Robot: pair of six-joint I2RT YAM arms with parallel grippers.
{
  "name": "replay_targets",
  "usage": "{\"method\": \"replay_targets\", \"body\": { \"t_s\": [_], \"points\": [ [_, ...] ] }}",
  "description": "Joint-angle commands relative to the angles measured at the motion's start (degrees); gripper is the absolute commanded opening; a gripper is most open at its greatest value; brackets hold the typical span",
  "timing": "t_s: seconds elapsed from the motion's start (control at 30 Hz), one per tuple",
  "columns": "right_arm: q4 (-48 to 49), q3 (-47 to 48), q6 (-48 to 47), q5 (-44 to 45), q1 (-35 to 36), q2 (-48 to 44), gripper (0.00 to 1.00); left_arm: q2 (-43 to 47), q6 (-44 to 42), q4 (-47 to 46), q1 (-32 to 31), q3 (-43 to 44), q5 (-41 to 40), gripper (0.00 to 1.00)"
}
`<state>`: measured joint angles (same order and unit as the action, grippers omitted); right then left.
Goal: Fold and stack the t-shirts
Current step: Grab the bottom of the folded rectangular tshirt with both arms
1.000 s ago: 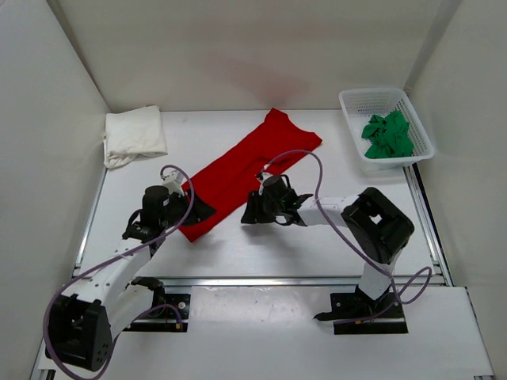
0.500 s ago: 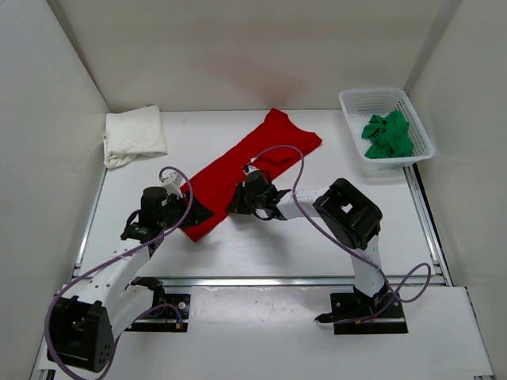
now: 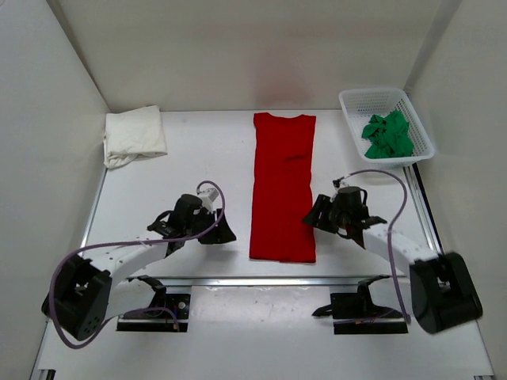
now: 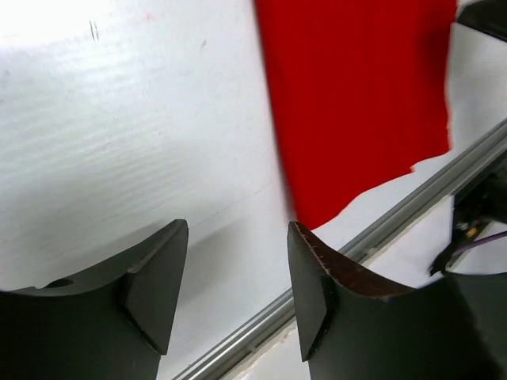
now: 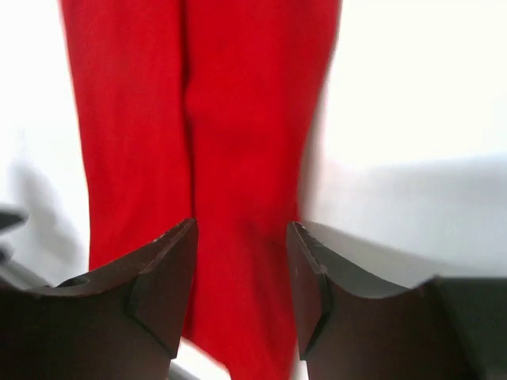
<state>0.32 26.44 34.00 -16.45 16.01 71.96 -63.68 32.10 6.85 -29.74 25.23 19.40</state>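
Now: red t-shirt (image 3: 283,186) lies flat as long narrow strip, seemingly folded lengthwise. Left gripper (image 3: 222,233) just left of its near end, right gripper (image 3: 314,215) just right of it; both jaws parted, empty. Cream t-shirt (image 3: 135,134) folded, far left of red; green t-shirt (image 3: 388,136) crumpled in basket (image 3: 372,92), far right. Cloth light, limp, layers likely to slide: pinch near-end corners through all layers, low against table.

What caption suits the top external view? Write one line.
Red t-shirt in a long strip between open left gripper and right gripper; cream t-shirt folded, green t-shirt in basket.
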Motion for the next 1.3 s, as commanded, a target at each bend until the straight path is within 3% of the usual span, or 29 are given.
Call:
{"method": "replay_targets", "body": {
  "t_s": [0.0,0.27,0.47,0.6,0.7,0.77,0.87,1.1,1.17,1.23,1.27],
  "points": [
    [-10.32,-4.88,-3.07,0.70,1.04,-12.07,0.47,-2.93,-0.98,-1.40,-3.04,-0.44,-2.17,0.64],
    [-22.64,-12.28,5.89,6.43,4.11,-29.94,0.42,-12.86,3.50,-10.18,-12.62,-0.19,-0.15,0.69],
    [-26.06,-14.92,11.87,6.61,9.65,-34.16,0.37,-18.14,4.55,-12.48,-14.73,2.18,0.11,0.66],
    [-24.41,-17.21,14.60,4.94,11.23,-36.80,0.28,-19.99,4.91,-13.97,-16.23,1.49,1.07,0.48],
    [-22.03,-18.44,15.04,3.44,10.88,-36.81,0.11,-20.25,5.78,-15.20,-16.40,0.96,1.69,0.37],
    [-21.50,-17.74,15.48,3.62,12.02,-36.63,0.01,-19.91,6.13,-14.50,-16.58,0.78,1.61,0.17],
    [-24.56,-14.85,16.62,5.37,15.70,-37.16,0.01,-12.64,7.63,-12.50,-16.67,-2.11,-0.23,0.00],
    [-32.30,-11.68,29.18,11.61,33.19,-44.27,0.00,9.25,9.21,5.34,-14.73,-6.51,0.64,0.00],
    [-33.62,-8.69,27.89,13.80,33.04,-43.67,0.00,12.16,9.91,7.29,-14.04,-5.20,1.17,0.00],
    [-33.19,-3.96,19.75,12.07,28.57,-40.44,0.00,12.27,9.30,7.65,-11.41,-2.49,2.31,0.00],
    [-30.84,-3.24,17.01,7.88,22.81,-37.63,0.00,10.87,8.69,6.43,-9.31,-0.21,2.66,0.00]
  ]
}}
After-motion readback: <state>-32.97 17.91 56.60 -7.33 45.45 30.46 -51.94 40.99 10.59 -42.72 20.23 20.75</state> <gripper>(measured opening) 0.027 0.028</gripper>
